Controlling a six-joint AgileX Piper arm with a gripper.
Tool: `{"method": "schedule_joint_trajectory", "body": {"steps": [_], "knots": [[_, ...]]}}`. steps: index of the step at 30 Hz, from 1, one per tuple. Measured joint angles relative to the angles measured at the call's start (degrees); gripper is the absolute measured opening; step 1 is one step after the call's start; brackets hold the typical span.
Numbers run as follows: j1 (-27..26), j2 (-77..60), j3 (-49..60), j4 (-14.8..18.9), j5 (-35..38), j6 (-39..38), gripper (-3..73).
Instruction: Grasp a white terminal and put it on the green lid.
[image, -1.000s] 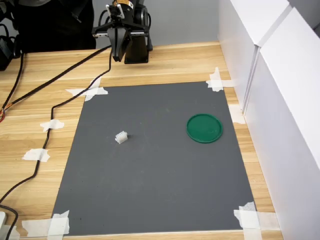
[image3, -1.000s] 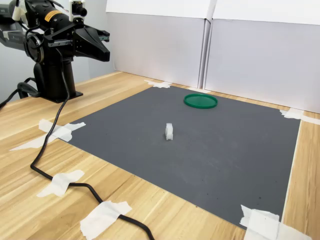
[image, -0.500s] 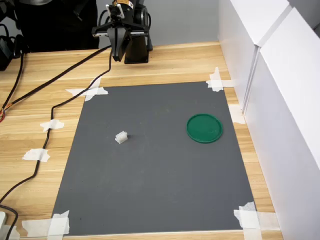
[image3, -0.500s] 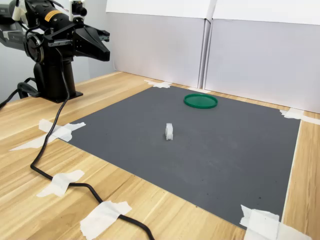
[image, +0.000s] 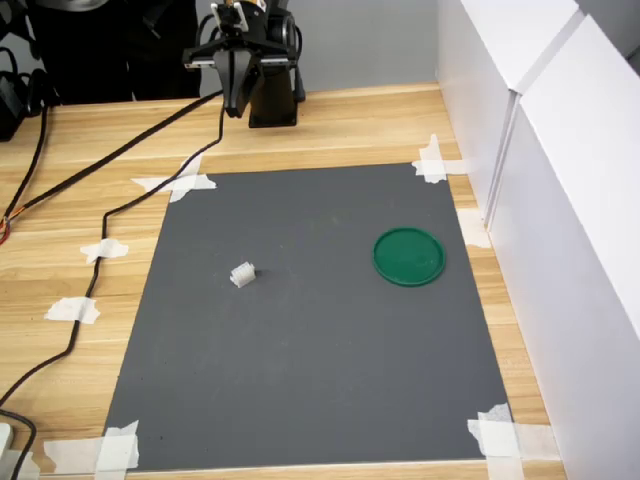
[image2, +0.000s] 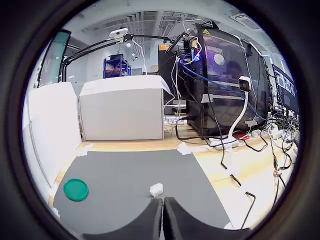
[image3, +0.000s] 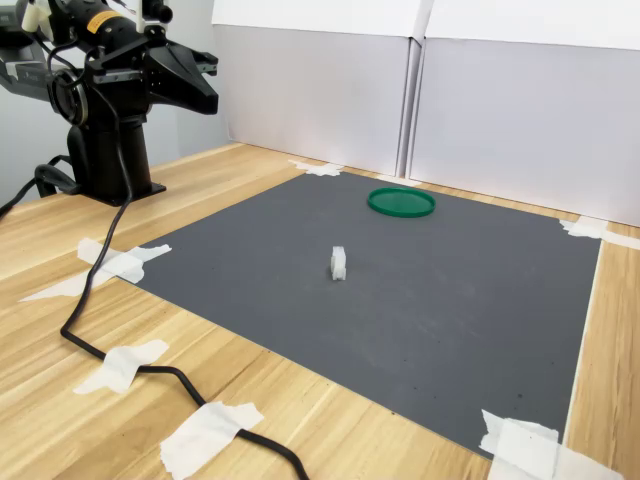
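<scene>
Table: you are looking at a light wooden tabletop (image: 350, 125) with white panel walls (image3: 520, 120) along one side.
Mat: a large dark-grey rectangular mat (image: 320, 330) lies flat on the wood, held at its corners by strips of white tape (image: 500, 435).
Cable: a black cable (image3: 110, 290) runs across the wood beside the mat, pinned under more tape.
Arm: the black robot arm stands on its base (image3: 105, 160) off the mat's far edge in the first exterior view.
Gripper: your black gripper (image: 236, 105) hangs in the air near the base; in the wrist view its two fingers (image2: 150, 220) sit pressed together, with nothing between them.
Green lid: the flat round dark-green plastic lid (image: 409, 257) with a low raised rim lies on the mat, toward the first exterior view's right.
White terminal: the tiny white plastic terminal block (image: 242, 274), blocky with a stepped top, stands on the mat toward the first exterior view's left, well apart from the lid.
Terminal to gripper: you see it well apart from the gripper and lower; in the wrist view the terminal (image2: 156, 189) shows just beyond the fingertips.
</scene>
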Motion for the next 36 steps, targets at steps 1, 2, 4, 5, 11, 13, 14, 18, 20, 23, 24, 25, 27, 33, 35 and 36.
{"method": "schedule_joint_trajectory", "body": {"steps": [1,2,4,5,11,13,14,18,20,23,24,25,27,33,35,36], "knots": [[0.0,1.06,-0.97,0.0,1.41,0.01,-1.6],[0.0,2.67,-1.99,0.0,2.82,-0.05,-1.6],[0.0,6.67,-4.08,0.0,5.24,-0.17,-1.6],[0.0,8.88,-5.11,0.0,6.16,-0.22,-1.6],[0.0,21.88,-11.02,0.0,7.44,-0.22,-1.6],[0.0,25.68,-13.18,0.0,7.59,-0.22,-1.6],[0.0,27.67,-14.5,0.0,7.96,-0.22,-1.6],[0.0,34.77,-20.4,-0.13,10.93,-0.22,-1.6],[0.0,38.13,-23.65,-0.8,13.13,-0.74,-1.6],[0.0,43.02,-28.62,-1.81,16.94,-3.07,-1.6],[0.0,44.85,-30.44,-1.99,18.38,-4.01,-1.6],[0.0,46.32,-31.91,-2.08,19.57,-4.71,-1.6],[0.0,49.91,-35.44,-2.14,22.05,-6.05,-1.6],[0.0,58.25,-43.23,-2.16,25.21,-7.35,-1.6],[0.0,60.85,-44.96,-2.22,25.65,-7.97,-1.3],[0.0,62.21,-45.68,-2.22,25.89,-8.44,-0.8]]}}
